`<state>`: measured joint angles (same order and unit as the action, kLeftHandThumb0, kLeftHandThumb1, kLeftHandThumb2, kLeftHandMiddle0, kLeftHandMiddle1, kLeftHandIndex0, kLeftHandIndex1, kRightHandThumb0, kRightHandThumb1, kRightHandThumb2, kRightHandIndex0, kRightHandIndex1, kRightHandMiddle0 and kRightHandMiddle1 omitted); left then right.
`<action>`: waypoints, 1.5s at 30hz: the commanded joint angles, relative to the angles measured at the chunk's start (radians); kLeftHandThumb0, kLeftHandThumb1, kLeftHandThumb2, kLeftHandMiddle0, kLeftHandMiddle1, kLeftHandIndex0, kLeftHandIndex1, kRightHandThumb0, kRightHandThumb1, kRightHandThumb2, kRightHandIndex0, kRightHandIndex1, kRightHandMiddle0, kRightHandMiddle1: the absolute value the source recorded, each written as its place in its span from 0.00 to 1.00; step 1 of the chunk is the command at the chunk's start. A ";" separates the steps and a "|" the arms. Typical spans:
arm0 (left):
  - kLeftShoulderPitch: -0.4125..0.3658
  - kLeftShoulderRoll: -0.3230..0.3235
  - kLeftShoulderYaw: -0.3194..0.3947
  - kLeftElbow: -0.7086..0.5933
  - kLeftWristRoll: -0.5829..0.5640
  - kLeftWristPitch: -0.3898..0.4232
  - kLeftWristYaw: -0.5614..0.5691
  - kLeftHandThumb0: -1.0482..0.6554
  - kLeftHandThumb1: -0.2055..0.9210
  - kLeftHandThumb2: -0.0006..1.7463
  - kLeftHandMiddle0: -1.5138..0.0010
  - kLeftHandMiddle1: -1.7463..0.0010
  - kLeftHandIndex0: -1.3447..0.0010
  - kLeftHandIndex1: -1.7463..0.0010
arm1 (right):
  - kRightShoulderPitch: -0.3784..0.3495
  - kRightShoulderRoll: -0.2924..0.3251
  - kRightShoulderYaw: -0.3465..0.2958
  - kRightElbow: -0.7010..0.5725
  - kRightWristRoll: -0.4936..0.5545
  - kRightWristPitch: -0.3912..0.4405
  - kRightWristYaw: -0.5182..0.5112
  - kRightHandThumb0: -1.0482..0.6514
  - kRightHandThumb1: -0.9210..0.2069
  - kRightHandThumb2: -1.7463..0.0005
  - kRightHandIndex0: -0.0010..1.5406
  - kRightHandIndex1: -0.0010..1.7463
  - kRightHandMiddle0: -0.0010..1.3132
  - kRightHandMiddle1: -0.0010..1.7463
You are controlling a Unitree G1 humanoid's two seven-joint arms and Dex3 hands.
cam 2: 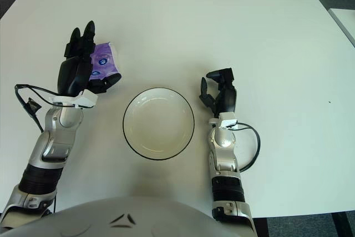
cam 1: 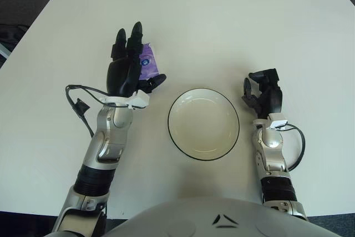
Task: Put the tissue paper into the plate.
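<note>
A purple tissue packet (cam 1: 148, 62) lies on the white table (cam 1: 222, 31), left of and a little beyond the plate. My left hand (cam 1: 140, 66) is over it, fingers stretched out along its left side and thumb (cam 1: 155, 81) reaching round its near right corner; the packet is partly hidden by the hand. The fingers are not closed on it. The white plate (cam 1: 203, 144) with a dark rim sits empty at the table's near centre. My right hand (cam 1: 259, 94) shows to the right of the plate, fingers loosely bent, holding nothing.
A black cable (cam 1: 77, 104) loops out beside my left wrist. Another cable (cam 1: 299, 142) loops by my right forearm. The table's near edge runs just in front of my body (cam 1: 222, 220). Dark floor surrounds the table.
</note>
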<state>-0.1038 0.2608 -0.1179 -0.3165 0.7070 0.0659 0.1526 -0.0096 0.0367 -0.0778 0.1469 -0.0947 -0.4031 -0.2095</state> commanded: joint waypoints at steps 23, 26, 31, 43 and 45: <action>-0.218 0.166 -0.051 0.278 0.124 0.060 -0.103 0.01 0.76 0.31 1.00 1.00 1.00 1.00 | 0.059 0.000 0.011 0.052 0.002 0.048 0.016 0.40 0.14 0.57 0.35 0.65 0.22 1.00; -0.228 0.161 -0.057 0.296 0.116 0.067 -0.114 0.01 0.76 0.30 1.00 1.00 1.00 1.00 | 0.061 0.001 0.009 0.049 0.001 0.054 0.014 0.40 0.14 0.57 0.35 0.66 0.21 1.00; -0.279 0.156 -0.075 0.393 0.108 0.066 -0.122 0.00 0.76 0.30 1.00 1.00 1.00 1.00 | 0.062 0.005 0.005 0.051 0.002 0.047 0.008 0.40 0.13 0.58 0.34 0.66 0.21 1.00; -0.402 0.182 -0.138 0.558 0.111 0.117 -0.258 0.00 0.78 0.26 1.00 1.00 1.00 1.00 | 0.071 0.002 0.003 0.033 -0.007 0.081 0.002 0.40 0.12 0.59 0.34 0.67 0.21 1.00; -0.413 0.185 -0.149 0.564 0.112 0.130 -0.286 0.00 0.78 0.25 1.00 1.00 1.00 1.00 | 0.072 0.005 0.001 0.031 -0.007 0.081 -0.001 0.40 0.12 0.59 0.34 0.68 0.20 1.00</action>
<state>-0.5078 0.4298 -0.2446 0.2294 0.8117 0.1743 -0.0860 -0.0083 0.0331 -0.0736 0.1271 -0.0982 -0.3726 -0.2039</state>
